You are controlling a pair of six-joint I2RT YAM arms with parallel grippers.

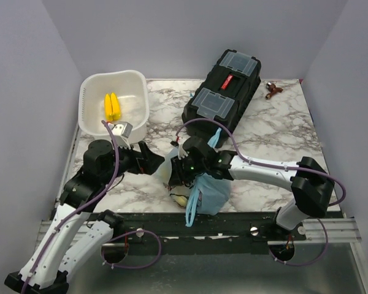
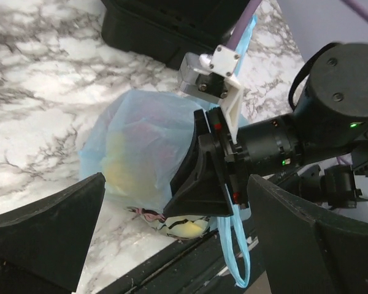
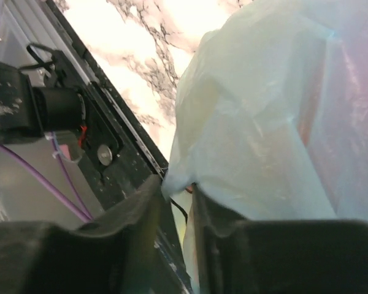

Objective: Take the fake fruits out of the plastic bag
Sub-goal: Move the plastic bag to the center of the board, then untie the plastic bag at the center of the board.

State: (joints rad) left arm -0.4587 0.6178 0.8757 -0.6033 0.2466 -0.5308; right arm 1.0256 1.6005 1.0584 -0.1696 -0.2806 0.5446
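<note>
Blue plastic bag (image 1: 213, 191), seemingly lengthwise near-to-far

Crinkly translucent plastic bag (image 2: 132, 144) – glossy marbled table (image 2: 37, 92)

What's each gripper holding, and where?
Right gripper is partly open at the plastic bag's edge; left gripper is open, holding nothing.

On the marble table (image 1: 276, 131) a white tub (image 1: 134, 98) stands at the far left, and two yellow ridged sticks (image 1: 112, 107) lie side by side in it. A black toolbox (image 1: 224, 92) lies slantwise at the far middle, with what seems a red label on its lid.
</note>
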